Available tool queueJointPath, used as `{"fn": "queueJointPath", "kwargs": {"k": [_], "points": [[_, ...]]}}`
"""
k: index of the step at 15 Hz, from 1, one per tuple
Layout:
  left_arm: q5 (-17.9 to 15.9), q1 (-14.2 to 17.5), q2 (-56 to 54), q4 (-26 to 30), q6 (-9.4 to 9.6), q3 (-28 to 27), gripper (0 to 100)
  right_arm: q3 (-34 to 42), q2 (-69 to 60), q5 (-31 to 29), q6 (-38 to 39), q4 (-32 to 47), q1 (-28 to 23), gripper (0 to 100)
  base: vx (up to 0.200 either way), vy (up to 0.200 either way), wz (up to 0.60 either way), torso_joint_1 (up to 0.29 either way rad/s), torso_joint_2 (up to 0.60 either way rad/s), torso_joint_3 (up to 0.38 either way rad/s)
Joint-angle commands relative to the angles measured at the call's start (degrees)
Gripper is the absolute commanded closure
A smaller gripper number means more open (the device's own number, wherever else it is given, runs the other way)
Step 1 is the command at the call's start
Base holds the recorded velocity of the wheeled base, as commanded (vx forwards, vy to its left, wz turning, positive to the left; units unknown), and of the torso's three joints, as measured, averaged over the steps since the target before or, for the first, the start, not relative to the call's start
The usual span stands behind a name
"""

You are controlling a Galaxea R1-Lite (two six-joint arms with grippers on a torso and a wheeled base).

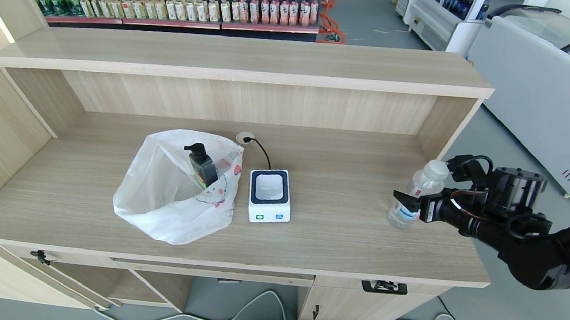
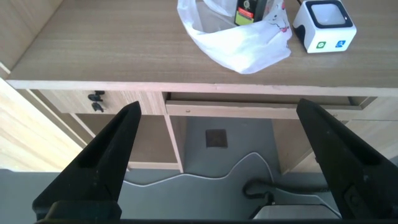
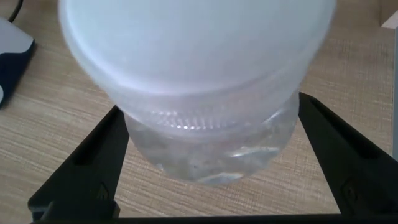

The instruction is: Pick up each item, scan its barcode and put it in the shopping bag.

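A clear water bottle [image 1: 424,182] with a white cap stands near the counter's right edge. My right gripper [image 1: 421,191] is open around it, one finger on each side of the bottle [image 3: 193,74], close to its walls. At centre left lies a white plastic shopping bag [image 1: 169,207], mouth up, with a black pump bottle [image 1: 202,166] standing in it. The white barcode scanner [image 1: 269,195] sits just right of the bag. My left gripper [image 2: 217,109] hangs open and holds nothing, low in front of the counter's front edge, with the bag [image 2: 239,46] and scanner [image 2: 323,25] beyond it.
The wooden counter [image 1: 340,235] has a raised back wall, side walls and a top shelf. The scanner's black cable [image 1: 263,150] runs to a hole at the back. A drawer front [image 2: 261,111] sits below the edge. Shop shelves and freezers stand behind.
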Motion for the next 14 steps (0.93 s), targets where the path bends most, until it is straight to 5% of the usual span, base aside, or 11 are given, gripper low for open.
{"fn": "queueJointPath", "kwargs": {"k": [1, 2, 3, 14], "points": [[0.00, 0.00, -0.02, -0.01, -0.01, 0.00, 0, -0.95, 0.76, 0.01, -0.19, 0.03, 0.15, 0, 0.000, 0.000, 0.00, 0.000, 0.00, 0.000], [0.00, 0.00, -0.02, 0.07, -0.01, 0.00, 0, -1.39, 1.11, 0.01, -0.19, 0.03, 0.15, 0, 0.000, 0.000, 0.00, 0.000, 0.00, 0.000], [0.00, 0.00, -0.02, -0.01, -0.01, 0.00, 0, -2.01, 1.46, 0.01, -0.28, 0.03, 0.15, 100, 0.000, 0.000, 0.00, 0.000, 0.00, 0.000], [0.00, 0.00, -0.02, -0.01, -0.01, 0.00, 0, -2.45, 3.48, 0.19, -2.04, -1.82, 0.50, 100, 0.000, 0.000, 0.00, 0.000, 0.00, 0.000]]}}
